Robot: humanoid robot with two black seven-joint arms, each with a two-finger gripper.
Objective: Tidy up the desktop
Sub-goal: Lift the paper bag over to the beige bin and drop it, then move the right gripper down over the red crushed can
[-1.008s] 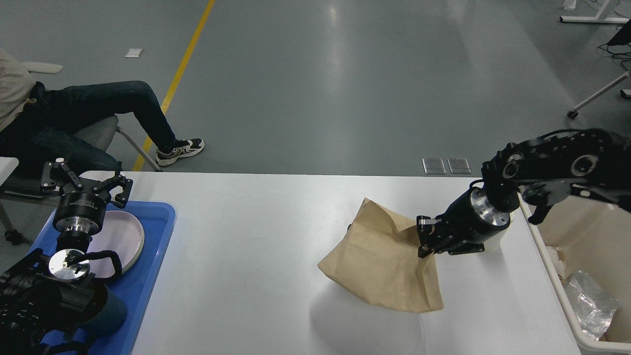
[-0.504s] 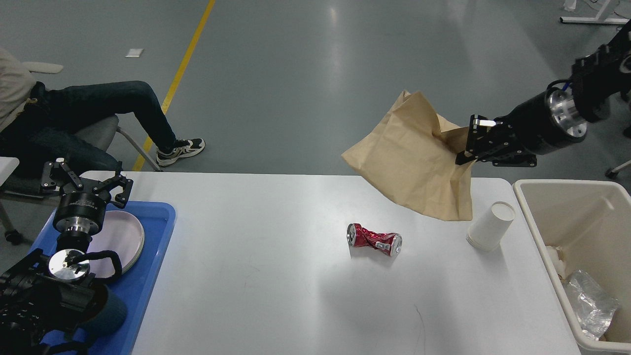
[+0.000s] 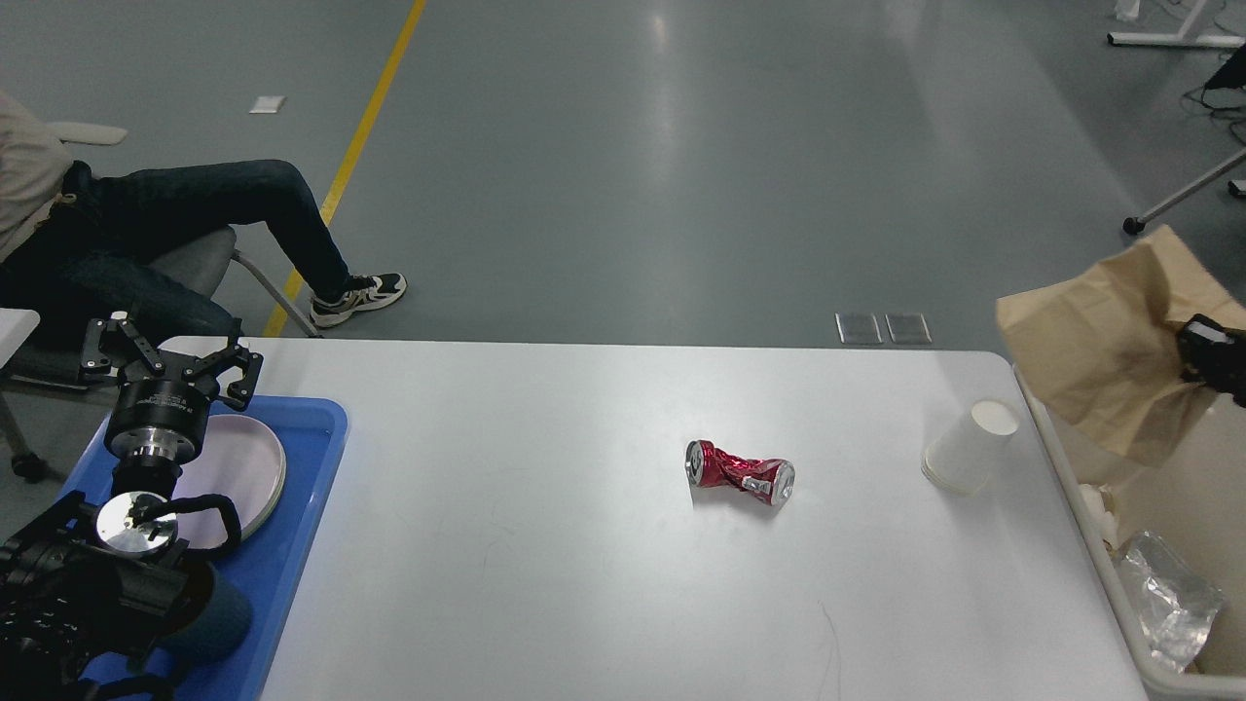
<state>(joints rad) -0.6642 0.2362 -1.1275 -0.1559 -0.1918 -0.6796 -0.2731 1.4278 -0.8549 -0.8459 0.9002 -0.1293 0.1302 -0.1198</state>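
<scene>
The white desktop (image 3: 545,545) fills the lower view. A crushed red can (image 3: 740,472) lies on it right of centre. A white paper cup (image 3: 970,446) stands tilted near the right edge. My right gripper (image 3: 1192,350) shows only as a small dark part at the right edge, shut on a crumpled brown paper bag (image 3: 1110,355) held in the air over the cream bin (image 3: 1081,487). My left gripper (image 3: 170,362) is open and empty above the blue tray (image 3: 292,545), over a white plate (image 3: 243,467).
The cream bin at the right holds crumpled clear plastic (image 3: 1163,599) and white paper scraps. A seated person (image 3: 175,224) is beyond the table's far left corner. My left arm (image 3: 97,574) covers the tray's near part.
My right gripper lifted the brown bag off the desktop and swung it right, over the bin. That uncovered the red can and the paper cup. The left arm has not moved.
</scene>
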